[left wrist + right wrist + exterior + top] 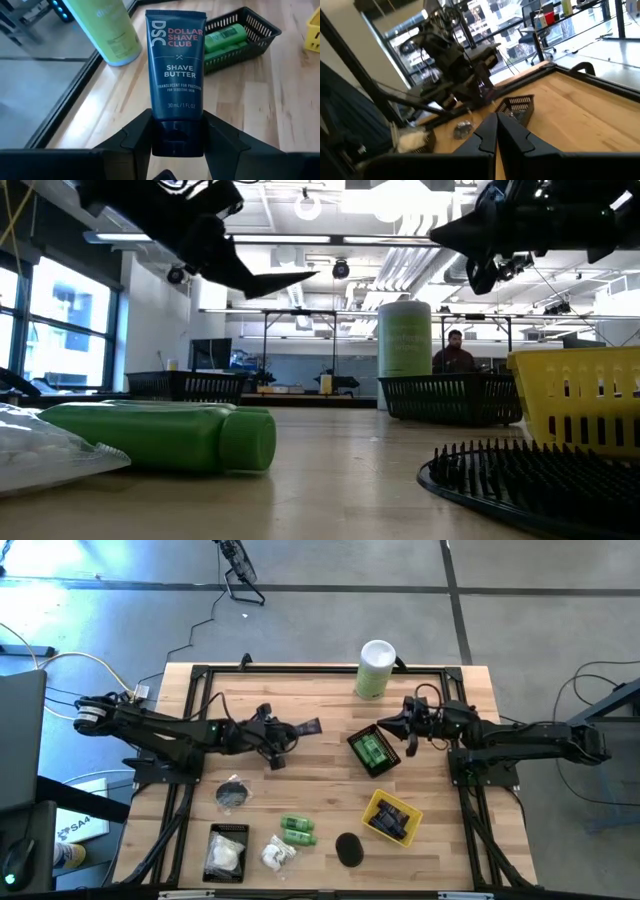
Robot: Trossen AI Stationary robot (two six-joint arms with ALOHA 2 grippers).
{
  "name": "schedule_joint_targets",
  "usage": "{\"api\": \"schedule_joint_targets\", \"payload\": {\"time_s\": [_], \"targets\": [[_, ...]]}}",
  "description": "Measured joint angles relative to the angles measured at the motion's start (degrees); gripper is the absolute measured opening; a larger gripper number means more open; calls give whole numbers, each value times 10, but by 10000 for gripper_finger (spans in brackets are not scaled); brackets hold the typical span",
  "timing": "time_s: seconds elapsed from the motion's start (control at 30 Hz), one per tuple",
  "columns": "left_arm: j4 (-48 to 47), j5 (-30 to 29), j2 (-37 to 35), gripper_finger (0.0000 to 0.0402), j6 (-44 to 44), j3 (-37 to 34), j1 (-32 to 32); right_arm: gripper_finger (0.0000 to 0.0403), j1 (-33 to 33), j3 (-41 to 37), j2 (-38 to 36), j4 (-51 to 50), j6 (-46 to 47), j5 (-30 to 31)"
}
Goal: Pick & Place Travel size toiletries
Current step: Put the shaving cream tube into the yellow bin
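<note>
My left pincer (177, 142), half open, clamps the cap of a dark navy plastic tube (175, 75) held above the wooden table (320, 780); my right pincer (496, 135) hangs closed, empty.

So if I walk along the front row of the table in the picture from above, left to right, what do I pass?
Black basket of white packets → loose white packet → two green bottles → black round disc → yellow basket.

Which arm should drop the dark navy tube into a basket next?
Left. Its gripper grips the dark navy shave butter tube, held above the wooden table facing the black mesh basket of green bottles. The right gripper is shut and holds nothing.
</note>
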Motion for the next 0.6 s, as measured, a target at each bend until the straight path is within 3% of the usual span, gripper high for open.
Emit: {"api": "schedule_joint_targets", "payload": {"time_s": [0.4,0.6], "targets": [[3,3,0,142,13,0,2,8,0,0,103,102,38,-27],[3,4,0,142,13,0,2,81,0,0,165,176,51,-37]]}}
